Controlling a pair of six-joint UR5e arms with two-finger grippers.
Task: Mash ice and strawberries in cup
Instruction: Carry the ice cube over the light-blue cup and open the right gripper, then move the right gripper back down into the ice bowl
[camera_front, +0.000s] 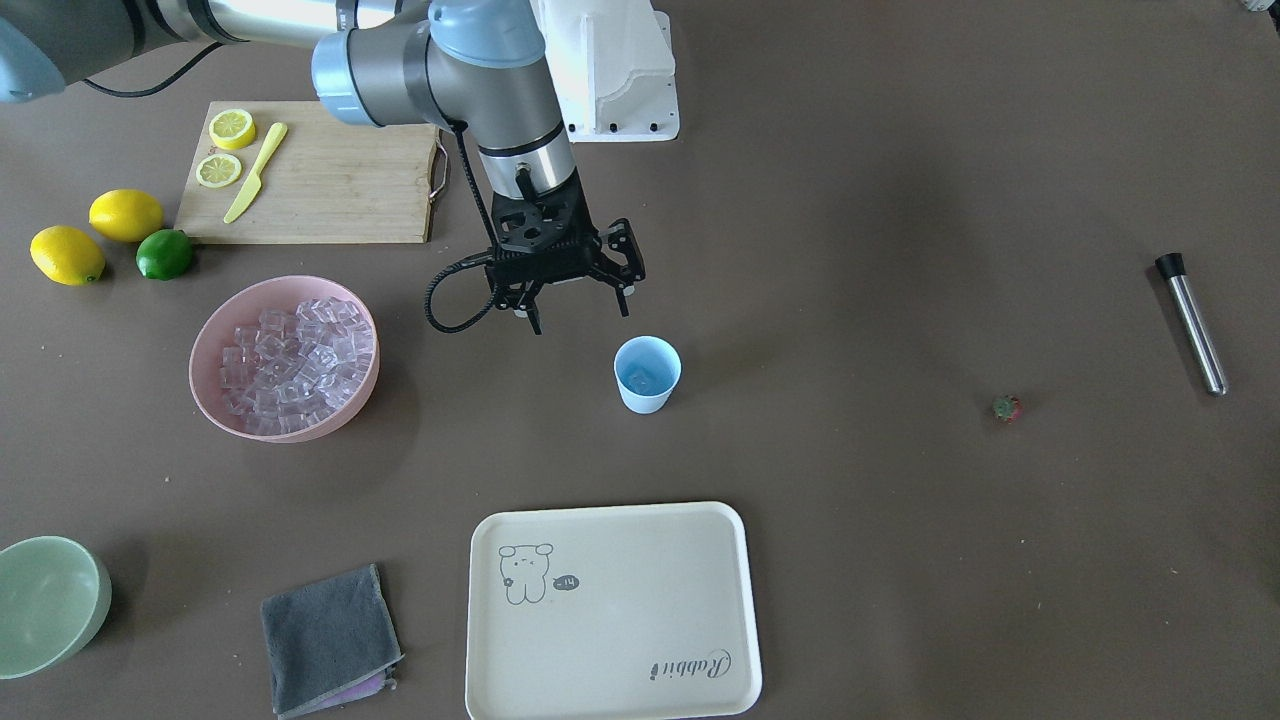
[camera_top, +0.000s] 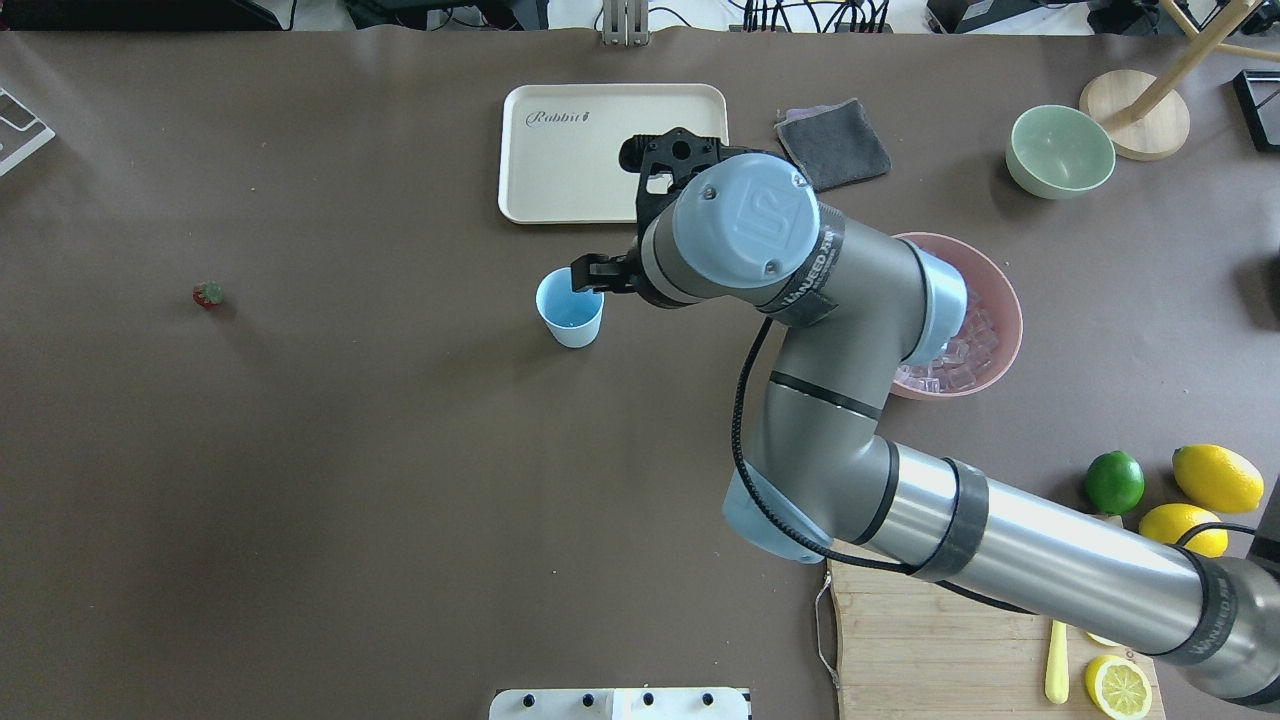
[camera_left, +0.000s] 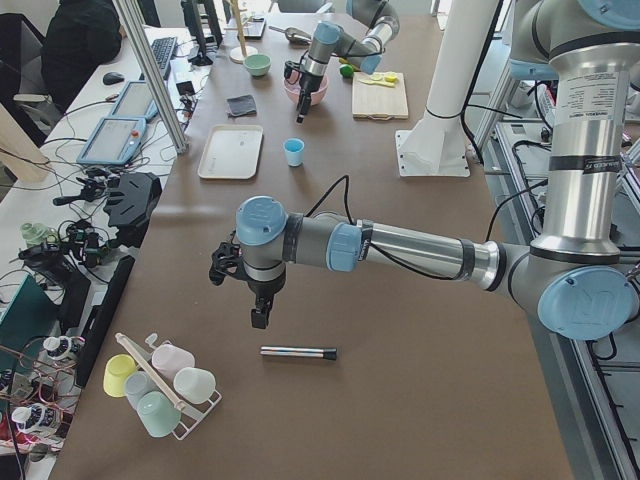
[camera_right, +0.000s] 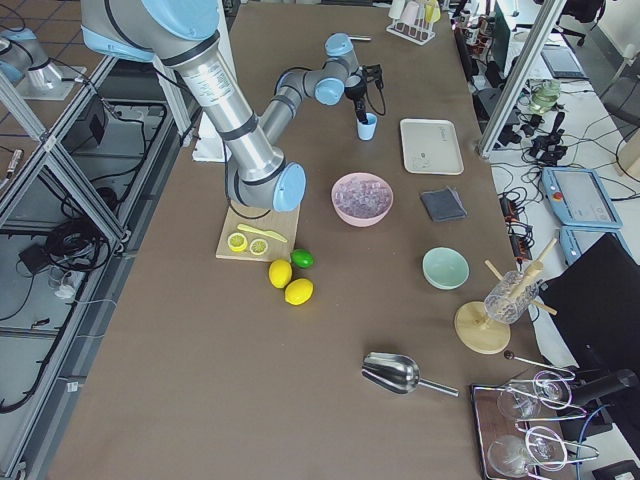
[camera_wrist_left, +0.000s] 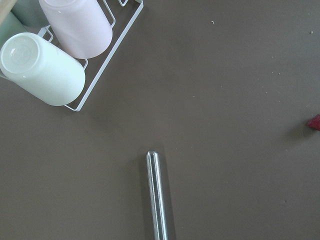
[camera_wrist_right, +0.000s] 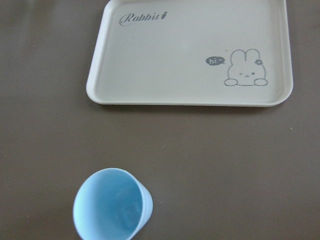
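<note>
The light blue cup (camera_front: 647, 374) stands upright mid-table, with a clear ice cube (camera_wrist_right: 131, 212) at its bottom. More ice (camera_front: 292, 362) fills the pink bowl (camera_front: 210, 390). My right gripper (camera_front: 578, 318) hangs open and empty well above the table beside the cup, on the robot's side; the overhead view shows one finger (camera_top: 590, 272) over the cup (camera_top: 571, 308) rim. The strawberry (camera_front: 1007, 407) lies alone far off on my left side. My left gripper (camera_left: 258, 318) hovers near a metal muddler (camera_left: 298, 352); it is open.
A cream rabbit tray (camera_front: 610, 610) lies in front of the cup, with a grey cloth (camera_front: 328, 640) and a pale green bowl (camera_front: 45, 600) beyond. A cutting board (camera_front: 330, 180) holds lemon slices and a yellow knife. Lemons and a lime (camera_front: 165, 254) lie nearby. A cup rack (camera_wrist_left: 65, 55) stands near the muddler (camera_wrist_left: 157, 195).
</note>
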